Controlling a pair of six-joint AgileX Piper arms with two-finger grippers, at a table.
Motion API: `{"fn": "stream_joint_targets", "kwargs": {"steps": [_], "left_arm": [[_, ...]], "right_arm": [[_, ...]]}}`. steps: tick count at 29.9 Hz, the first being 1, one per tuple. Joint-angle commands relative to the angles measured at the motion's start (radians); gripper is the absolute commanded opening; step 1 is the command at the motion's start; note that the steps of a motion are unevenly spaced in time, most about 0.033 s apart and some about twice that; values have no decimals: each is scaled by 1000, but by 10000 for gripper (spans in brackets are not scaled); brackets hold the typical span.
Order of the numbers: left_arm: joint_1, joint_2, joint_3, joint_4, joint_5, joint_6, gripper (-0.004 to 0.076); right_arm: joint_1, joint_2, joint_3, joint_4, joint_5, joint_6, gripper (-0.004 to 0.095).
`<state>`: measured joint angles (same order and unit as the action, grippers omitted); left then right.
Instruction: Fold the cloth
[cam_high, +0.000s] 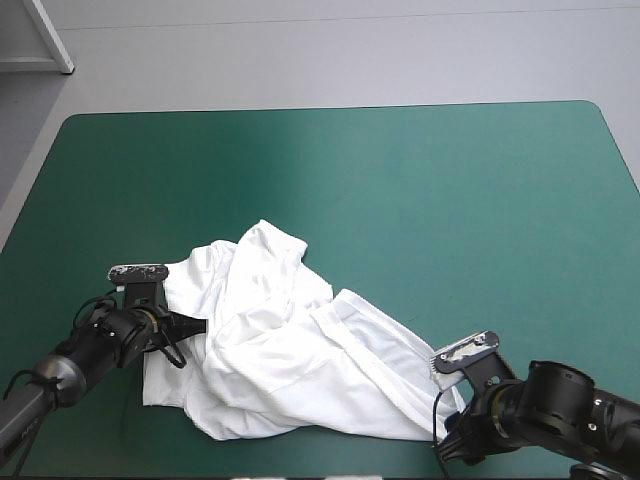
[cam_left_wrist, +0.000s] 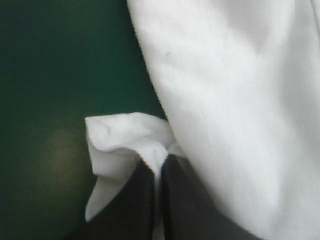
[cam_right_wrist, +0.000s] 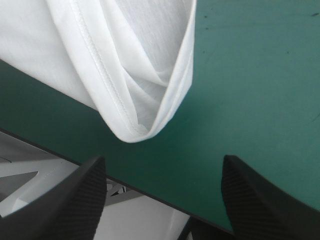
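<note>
The white T-shirt (cam_high: 285, 340) lies as a crumpled heap on the near half of the teal-green table. My left gripper (cam_high: 196, 325) sits at the heap's left side, shut on the T-shirt: its black fingers (cam_left_wrist: 145, 200) meet in an arch with a fold of white cloth (cam_left_wrist: 125, 145) pinched at the tips. My right gripper (cam_right_wrist: 162, 172) is open at the near right corner of the heap, close to the table's front edge. A hemmed, looped edge of the T-shirt (cam_right_wrist: 145, 95) hangs just ahead of its spread fingers (cam_right_wrist: 80, 195), not between them.
The far half and right side of the teal-green table (cam_high: 450, 180) show only bare cover. The table's front edge (cam_right_wrist: 150, 192) runs right under the right gripper, with floor beyond it.
</note>
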<state>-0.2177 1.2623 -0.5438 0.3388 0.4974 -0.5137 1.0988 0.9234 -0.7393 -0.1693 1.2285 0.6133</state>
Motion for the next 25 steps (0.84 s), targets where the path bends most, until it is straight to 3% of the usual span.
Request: {"fn": "stream_joint_targets", "kwargs": {"steps": [1,9,13,16,21,25], "left_arm": [[12,10,17,28,49,-8,-7],[12,-34,17,26,48,-6,-8],[12,-75,13,26,76,-2,-8],[12,-113,13,28,92,14,-8],[12,-174,0,52,151,19,-10],[12,-209,-29,82,179,25,-10]], "right_arm": [[0,58,-20,-19,-64,-31,610],[0,271,-20,-32,-127,-22,601],[0,351,-20,-32,-167,-11,539],[0,372,-20,-35,-204,-10,394],[0,372,-19,-81,-244,-5,-19],[0,369,-19,-171,-244,43,-18]]}}
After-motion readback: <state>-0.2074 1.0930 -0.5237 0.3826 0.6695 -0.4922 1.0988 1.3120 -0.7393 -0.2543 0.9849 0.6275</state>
